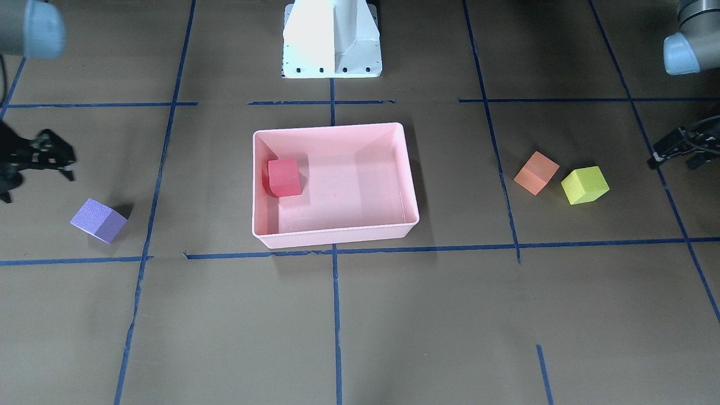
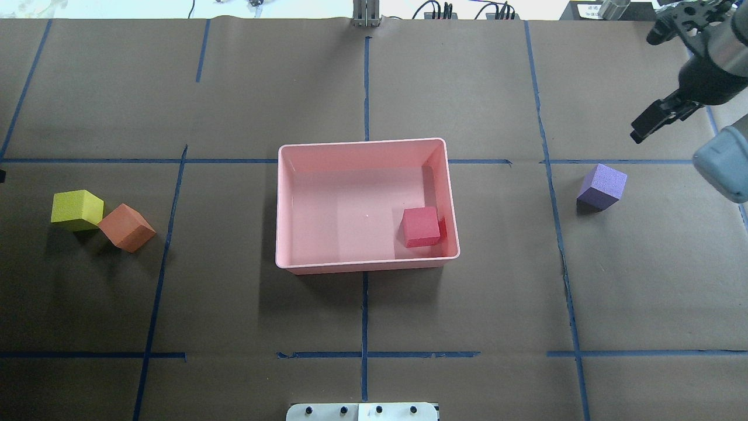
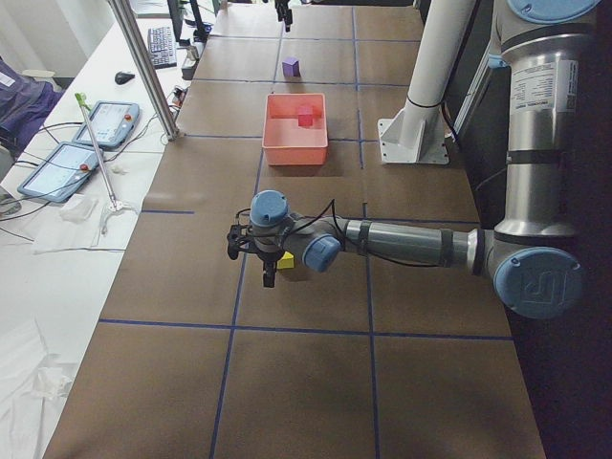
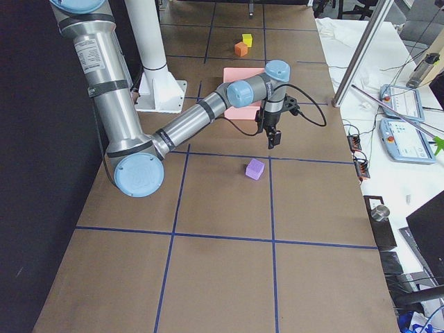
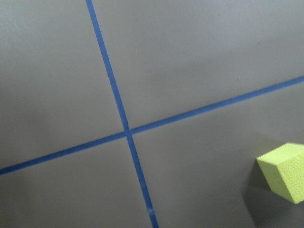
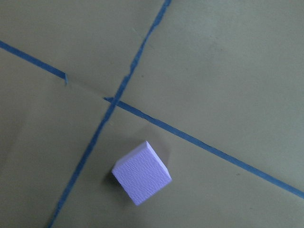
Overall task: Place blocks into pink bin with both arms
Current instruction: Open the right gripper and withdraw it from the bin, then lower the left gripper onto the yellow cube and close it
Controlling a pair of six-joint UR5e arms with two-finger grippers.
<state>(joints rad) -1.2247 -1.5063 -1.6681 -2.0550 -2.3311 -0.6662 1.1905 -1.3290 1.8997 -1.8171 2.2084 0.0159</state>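
The pink bin (image 1: pixel 337 237) (image 2: pixel 362 266) sits mid-table with the red block (image 1: pixel 284 177) (image 2: pixel 421 227) inside, against one end wall. The purple block (image 1: pixel 98 220) (image 2: pixel 602 187) (image 6: pixel 141 178) lies on the table on my right side. My right gripper (image 1: pixel 39 177) hovers above and beside it, open and empty. The orange block (image 1: pixel 536 172) (image 2: pixel 127 227) and the yellow-green block (image 1: pixel 585 185) (image 2: pixel 76 209) (image 5: pixel 285 172) lie close together on my left side. My left gripper (image 1: pixel 672 162) hovers just outside them, open and empty.
The white pedestal (image 1: pixel 332 39) stands behind the bin on the robot's side. Blue tape lines (image 2: pixel 365 304) grid the brown table. A side bench with tablets (image 3: pixel 96 129) and a metal pole (image 3: pixel 143 67) borders the far edge.
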